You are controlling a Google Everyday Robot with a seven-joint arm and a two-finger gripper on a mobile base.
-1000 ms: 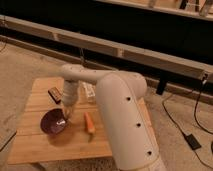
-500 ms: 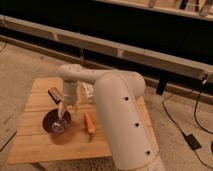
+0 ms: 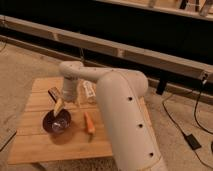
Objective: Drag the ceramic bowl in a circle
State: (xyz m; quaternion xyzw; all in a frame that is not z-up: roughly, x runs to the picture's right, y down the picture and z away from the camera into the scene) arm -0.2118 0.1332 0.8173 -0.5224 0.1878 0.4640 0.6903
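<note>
The bowl [image 3: 56, 122] sits on the left half of the bench [image 3: 35, 145], roughly midway between its near and far edges. It is dark purple and glossy, with a bright highlight showing on its inside. It stands upright, mouth up.

The claw [image 3: 59, 106] is at the far rim of the bowl, pointing down into it. Its pale tips meet the bowl's rim or inner wall; whether they touch cannot be confirmed. Whether the claw is spread or pressed together cannot be told.

The arm [image 3: 75, 82] reaches down to the claw from a rounded joint above the far side of the bench. It joins the large white body [image 3: 125, 120], which fills the right near part of the view and hides the right side of the bench.

A carrot [image 3: 89, 122] lies just right of the bowl, apart from it, its length running near to far. A dark flat object [image 3: 53, 92] lies far-left of the bowl, beside the claw. A pale packet [image 3: 89, 92] lies further right, on the far part of the bench, partly behind the arm.

The bench is of light wooden slats. It stands on a speckled floor [image 3: 20, 65]. A cable [image 3: 180, 125] runs along the floor at right.
</note>
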